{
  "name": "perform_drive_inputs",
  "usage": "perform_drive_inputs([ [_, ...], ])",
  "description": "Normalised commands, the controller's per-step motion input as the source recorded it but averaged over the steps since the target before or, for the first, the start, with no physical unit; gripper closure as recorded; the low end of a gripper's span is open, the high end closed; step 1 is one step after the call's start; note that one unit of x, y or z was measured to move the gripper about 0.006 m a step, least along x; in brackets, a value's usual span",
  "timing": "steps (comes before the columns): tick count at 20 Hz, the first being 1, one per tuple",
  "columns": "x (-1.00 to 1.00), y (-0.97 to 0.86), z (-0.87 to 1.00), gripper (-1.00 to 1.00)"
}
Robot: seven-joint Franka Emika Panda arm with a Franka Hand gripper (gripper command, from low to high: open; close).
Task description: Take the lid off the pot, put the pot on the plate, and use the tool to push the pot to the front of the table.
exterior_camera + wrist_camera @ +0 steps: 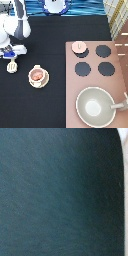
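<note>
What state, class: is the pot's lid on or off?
Off. The lid lies on a burner, apart from the pot, whose reddish inside shows. The robot's tool is in the gripper, exterior view's left.

My gripper (11, 54) holds the tool (12, 66); I can't make out the tool's handle.

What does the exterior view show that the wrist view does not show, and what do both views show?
Only the exterior view shows the objects: the end effector at the exterior view's left, holding the tool; the pot on the plate; the lid lying on the stove panel over the upper left burner; and the large grey sink at the bottom right. Only the wrist view shows a close patch of surface with a pale edge down the right side. Both share the dark table, which fills the wrist view.
</note>
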Motion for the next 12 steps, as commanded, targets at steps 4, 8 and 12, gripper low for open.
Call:
perform_drive_inputs([
  [4, -0.11, 0.74, 0.77, 1.0],
  [8, -0.12, 0.74, 0.69, 1.0],
  [12, -0.21, 0.77, 0.43, 1.0],
])
